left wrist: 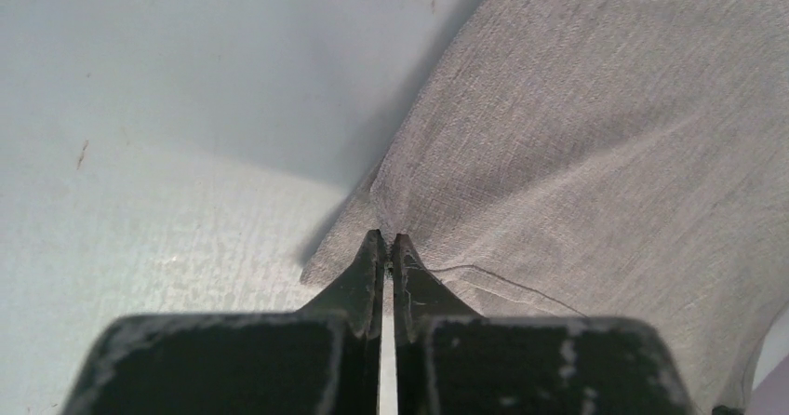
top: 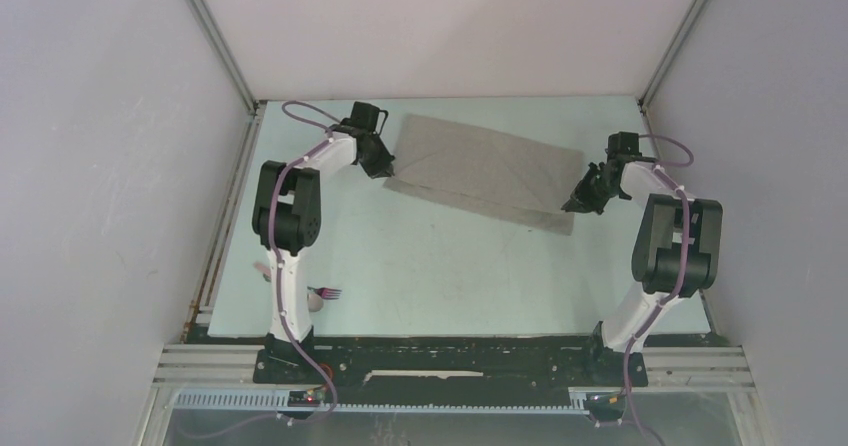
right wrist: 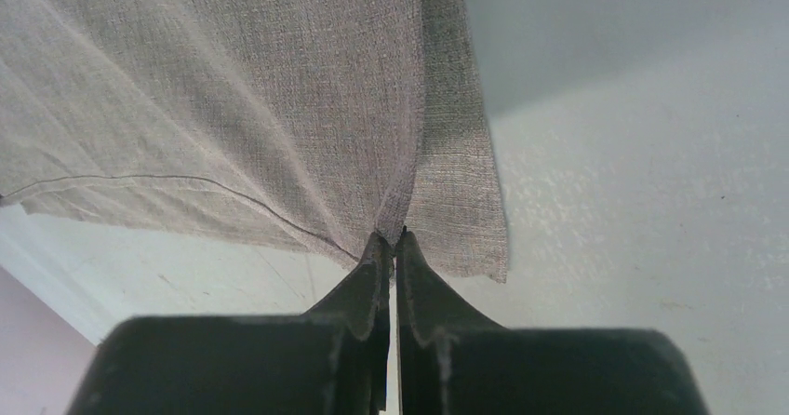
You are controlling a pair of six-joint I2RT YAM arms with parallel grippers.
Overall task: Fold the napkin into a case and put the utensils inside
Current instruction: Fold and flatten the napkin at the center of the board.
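My left pincer [left wrist: 387, 240] and right pincer [right wrist: 393, 238] each pinch a corner of the soft light-grey cloth napkin [top: 485, 171], upper centre on the pale worktop [top: 450, 276]. I judge it limp and light, best held by its corners.

Both same build: left arm [top: 285, 291], right arm [top: 630, 316]. White link shells, black joint housings, mauve cable [top: 300, 113] looped along each, black base plates [top: 285, 364]. Left gripper [left wrist: 386, 247] and right gripper [right wrist: 395, 246] matte black, edges scuffed whitish.
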